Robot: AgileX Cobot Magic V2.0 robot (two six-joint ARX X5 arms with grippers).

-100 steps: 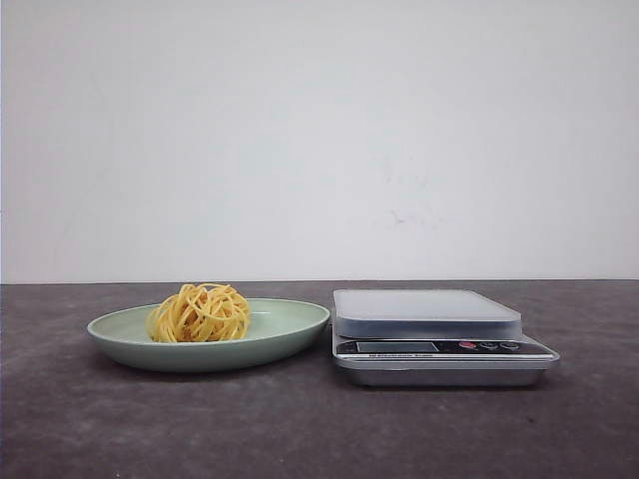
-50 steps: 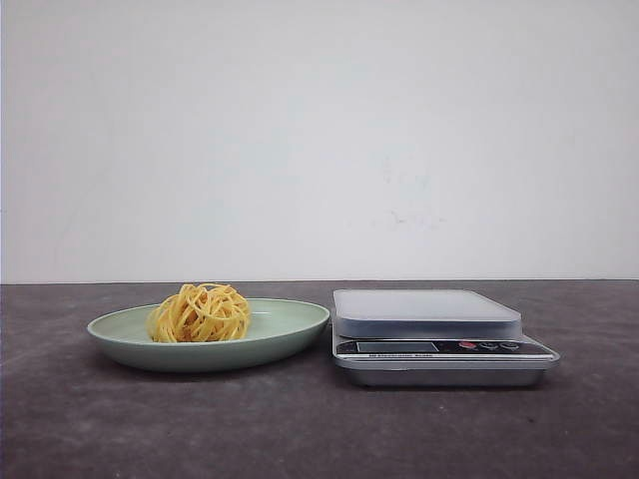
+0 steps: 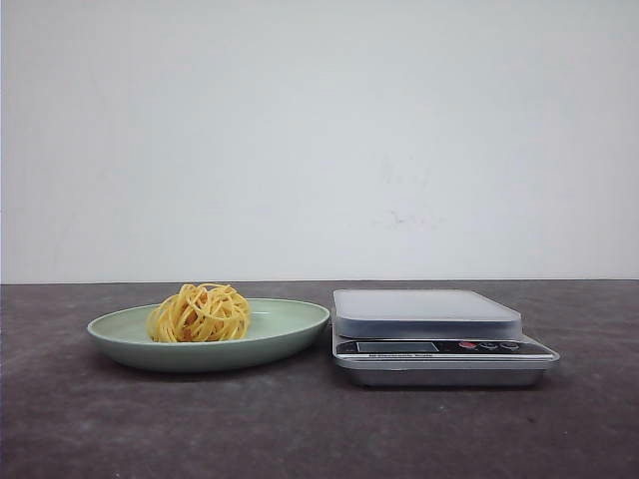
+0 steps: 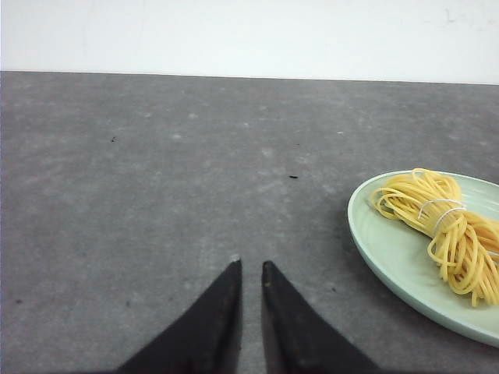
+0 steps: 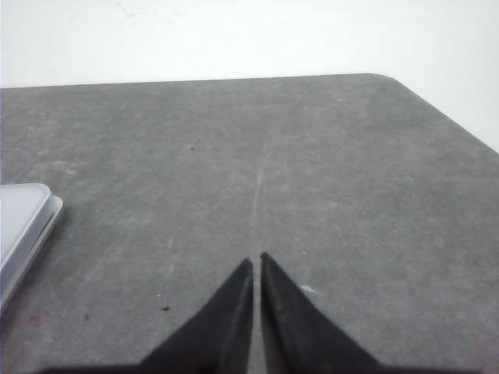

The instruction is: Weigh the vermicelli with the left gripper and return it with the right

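From the front, the yellow nest of thin vermicelli strands point(image 3: 200, 313) sits in the pale green plate point(image 3: 290, 324) left of the silver scale point(image 3: 439, 334) toward the worktop's back edge; the wrist views show the left gripper point(image 4: 249, 269) and right gripper point(image 5: 256, 261) with fingers nearly pressed together, holding nothing, and the nest, probably light and brittle, is best taken gently across its middle.

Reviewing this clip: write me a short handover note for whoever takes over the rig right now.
Left gripper: black fingers shut, holding nothing, over bare table beside the pale green plate.
Right gripper: fingers shut, holding nothing, over bare table beside the silver kitchen scale.
The round nest of yellow vermicelli sits on the plate, left of the scale, whose platform holds nothing.
Done: nothing yet.
Left: left gripper lifts the vermicelli onto the scale; right gripper then returns it to the plate.
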